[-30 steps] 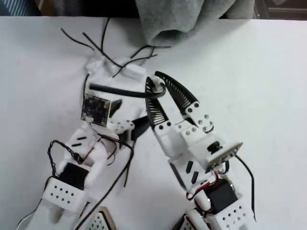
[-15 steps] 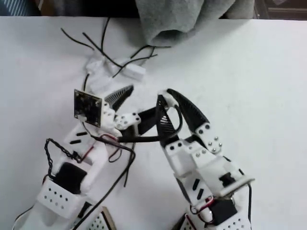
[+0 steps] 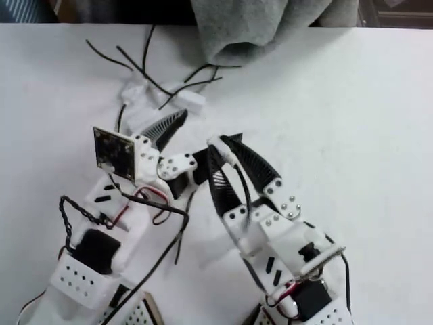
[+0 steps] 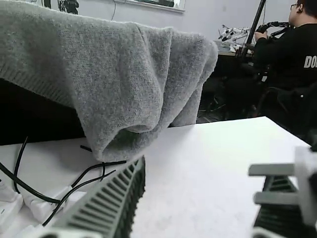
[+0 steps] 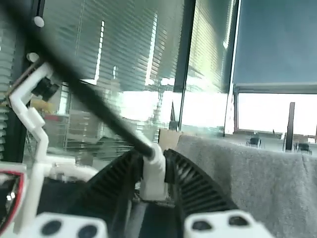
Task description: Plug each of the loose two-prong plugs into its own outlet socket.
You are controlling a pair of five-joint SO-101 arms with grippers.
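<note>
My right gripper (image 5: 153, 173) is shut on a white two-prong plug (image 5: 152, 172), whose black cord (image 5: 84, 99) runs away from it, held up off the table. In the high view this right gripper (image 3: 222, 145) holds the plug (image 3: 218, 144) at mid-table. Just beside it my left gripper (image 3: 183, 147) stands open, one finger (image 3: 166, 127) pointing at the white outlet sockets (image 3: 188, 100). The left wrist view has its ribbed finger (image 4: 111, 201) over the table with nothing between the jaws. White socket pieces (image 4: 47, 202) lie ahead of it.
A grey sweater (image 3: 257, 24) hangs over the table's far edge, also seen as the grey sweater (image 4: 114, 74). Loose black cords (image 3: 145, 71) sprawl around the sockets at the back left. The white table (image 3: 352, 122) spreads out bare to the right.
My right gripper has drawn back toward the near side, taking the plug and its cord along. The left arm has edged slightly left, its fingers still spread.
</note>
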